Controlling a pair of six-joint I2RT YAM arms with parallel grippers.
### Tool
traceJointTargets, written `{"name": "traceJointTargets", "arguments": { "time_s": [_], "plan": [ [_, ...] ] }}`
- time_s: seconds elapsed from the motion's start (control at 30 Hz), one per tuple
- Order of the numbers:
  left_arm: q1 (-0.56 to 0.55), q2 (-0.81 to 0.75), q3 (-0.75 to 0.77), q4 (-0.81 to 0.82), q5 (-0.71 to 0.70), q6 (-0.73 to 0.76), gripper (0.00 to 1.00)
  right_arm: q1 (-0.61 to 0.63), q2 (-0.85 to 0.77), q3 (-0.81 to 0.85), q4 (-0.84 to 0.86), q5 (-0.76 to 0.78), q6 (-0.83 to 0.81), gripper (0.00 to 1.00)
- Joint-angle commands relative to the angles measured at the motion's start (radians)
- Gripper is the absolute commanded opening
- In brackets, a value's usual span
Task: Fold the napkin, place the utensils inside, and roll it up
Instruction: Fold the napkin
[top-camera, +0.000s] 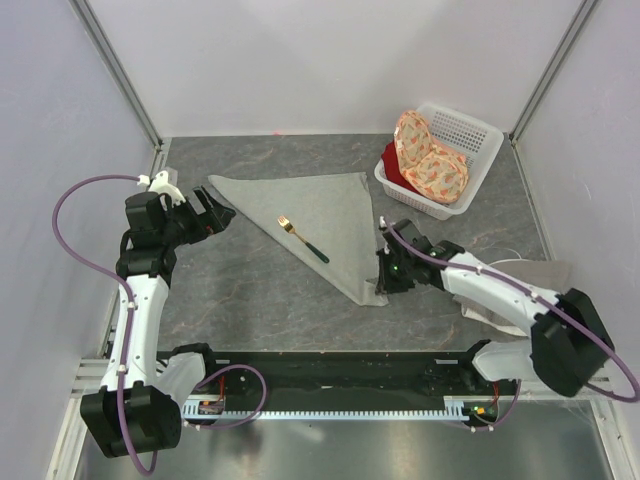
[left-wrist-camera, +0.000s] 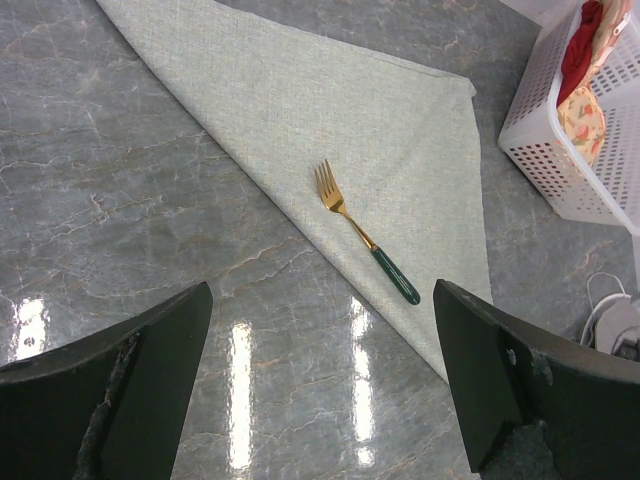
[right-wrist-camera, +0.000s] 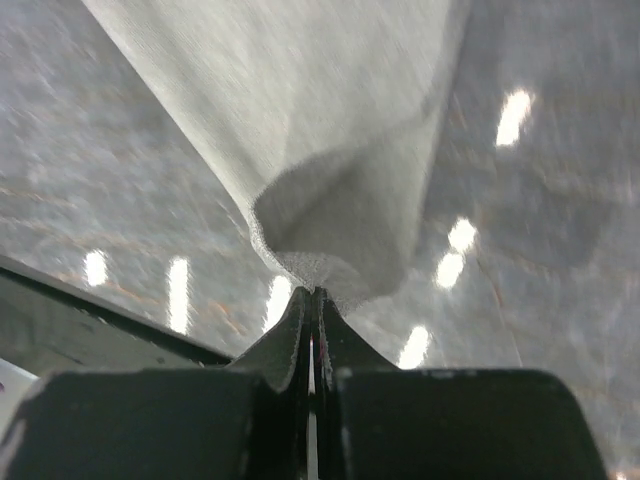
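Observation:
The sage-grey napkin (top-camera: 305, 215) lies folded into a triangle on the grey marbled table, its point toward the near right. A fork (top-camera: 302, 239) with gold head and dark green handle rests on it near the folded edge; the left wrist view shows the fork (left-wrist-camera: 365, 244) on the napkin (left-wrist-camera: 330, 110). My right gripper (top-camera: 385, 284) is shut on the napkin's near corner (right-wrist-camera: 335, 225), which lifts and puckers at the fingertips (right-wrist-camera: 300, 310). My left gripper (top-camera: 222, 216) hovers open at the napkin's left corner, holding nothing; the fingers (left-wrist-camera: 150, 350) frame bare table.
A white perforated basket (top-camera: 470, 135) at the back right holds orange floral cloths (top-camera: 430, 160) and a red cloth (top-camera: 392, 165). A paler beige-grey cloth (top-camera: 525, 285) lies under the right arm at the table's right edge. Frame posts stand at the back corners.

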Motion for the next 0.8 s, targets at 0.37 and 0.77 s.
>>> {"name": "traceJointTargets", "arguments": {
  "time_s": [0.37, 0.77],
  "plan": [
    [0.003, -0.009, -0.001, 0.040, 0.028, -0.021, 0.99, 0.042, 0.563, 0.564, 0.235, -0.124, -0.117, 0.00],
    [0.003, 0.003, 0.002, 0.040, 0.040, -0.024, 0.99, 0.073, 0.850, 0.933, 0.235, -0.139, -0.123, 0.00]
  ]
}}
